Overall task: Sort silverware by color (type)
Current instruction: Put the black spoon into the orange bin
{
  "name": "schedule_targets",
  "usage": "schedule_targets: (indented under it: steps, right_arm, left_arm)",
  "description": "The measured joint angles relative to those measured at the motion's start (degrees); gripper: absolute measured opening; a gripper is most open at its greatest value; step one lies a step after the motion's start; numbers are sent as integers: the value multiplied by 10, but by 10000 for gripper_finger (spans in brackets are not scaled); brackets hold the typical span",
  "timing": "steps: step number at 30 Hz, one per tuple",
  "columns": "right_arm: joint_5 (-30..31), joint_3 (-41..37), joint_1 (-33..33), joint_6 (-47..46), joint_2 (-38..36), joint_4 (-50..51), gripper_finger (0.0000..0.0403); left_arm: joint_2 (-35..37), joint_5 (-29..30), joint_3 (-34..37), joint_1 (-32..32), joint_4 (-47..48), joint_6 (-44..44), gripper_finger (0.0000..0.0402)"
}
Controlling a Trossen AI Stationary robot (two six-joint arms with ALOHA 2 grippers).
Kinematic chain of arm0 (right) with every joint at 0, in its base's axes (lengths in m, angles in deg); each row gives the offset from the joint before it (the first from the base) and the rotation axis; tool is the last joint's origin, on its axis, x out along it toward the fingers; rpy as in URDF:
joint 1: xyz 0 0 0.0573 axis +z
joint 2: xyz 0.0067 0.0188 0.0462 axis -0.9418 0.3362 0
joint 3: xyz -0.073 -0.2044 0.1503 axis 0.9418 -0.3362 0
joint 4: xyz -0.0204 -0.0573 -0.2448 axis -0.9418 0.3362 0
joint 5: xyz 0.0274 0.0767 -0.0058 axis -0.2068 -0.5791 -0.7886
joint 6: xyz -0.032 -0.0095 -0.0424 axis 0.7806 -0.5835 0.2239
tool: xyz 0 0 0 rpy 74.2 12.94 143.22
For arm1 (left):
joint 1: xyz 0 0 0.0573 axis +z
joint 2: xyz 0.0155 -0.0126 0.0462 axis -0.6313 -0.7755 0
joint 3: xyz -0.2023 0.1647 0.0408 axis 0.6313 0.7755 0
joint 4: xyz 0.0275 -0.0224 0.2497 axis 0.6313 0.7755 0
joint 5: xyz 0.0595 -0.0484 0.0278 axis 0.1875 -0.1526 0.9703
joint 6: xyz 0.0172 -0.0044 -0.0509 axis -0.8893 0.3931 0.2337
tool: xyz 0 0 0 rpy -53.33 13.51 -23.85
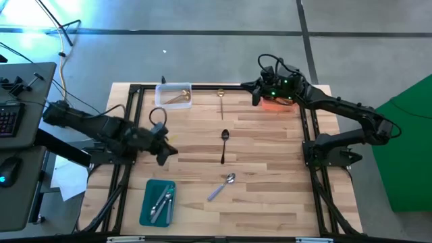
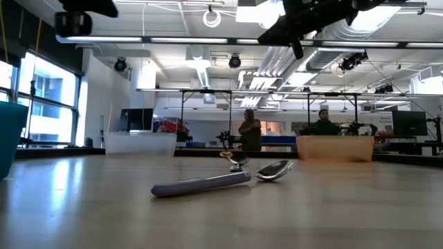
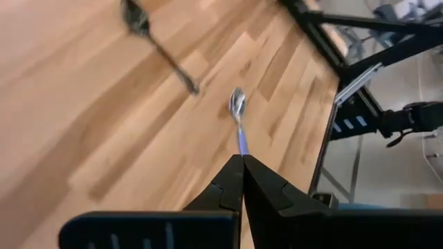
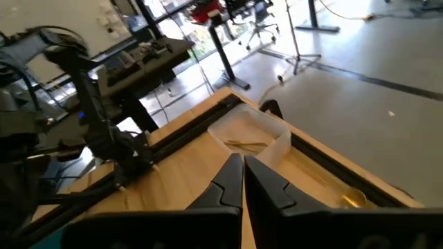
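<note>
A silver spoon with a lilac handle [image 1: 221, 187] [image 2: 221, 181] [image 3: 239, 119] lies flat near the table's middle. Beyond it lies a black spoon [image 1: 224, 145] [image 3: 156, 41]. A gold spoon [image 1: 221, 98] [image 4: 353, 199] lies at the far edge. Another gold spoon [image 4: 242, 144] rests in the clear tray [image 1: 173, 94]. Silver spoons [image 1: 160, 201] lie in the teal tray [image 1: 150, 214]. My left gripper [image 1: 164, 152] [image 3: 242, 162] hovers shut and empty, left of the black spoon. My right gripper [image 1: 256, 91] [image 4: 242, 162] hangs shut and empty by the orange tray [image 1: 277, 102].
A black frame [image 1: 135, 88] edges the wooden table. The clear tray [image 2: 142, 143] and orange tray [image 2: 334, 147] stand at the far edge, and the teal tray [image 2: 10, 138] near the front left. Two people [image 2: 249, 130] stand in the room beyond.
</note>
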Motion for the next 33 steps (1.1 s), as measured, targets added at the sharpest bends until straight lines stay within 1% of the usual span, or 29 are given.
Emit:
schedule_targets:
  steps: [5, 13, 18, 21, 25, 29, 33]
  right_arm:
    - [31, 0, 18, -12, 0, 32, 0]
    - [84, 0, 64, -40, 0, 95, 0]
    - [126, 0, 105, -72, 0, 139, 0]
    - [145, 0, 130, -94, 0, 164, 0]
    - [184, 0, 163, -126, 1, 200, 0]
    - [205, 0, 188, -157, 2, 233, 0]
    - [226, 0, 208, -179, 2, 255, 0]
  left_arm:
    - [-1, -58, 43, 82, -97, -95, 0]
    - [-7, -133, 136, 192, -306, -180, 0]
    - [-26, -143, 184, 257, -440, -197, 0]
    - [-41, -144, 202, 285, -500, -196, 0]
    - [-64, -145, 207, 312, -534, -198, 0]
    - [-87, -147, 206, 325, -558, -209, 0]
    - [-107, -170, 207, 335, -560, -209, 0]
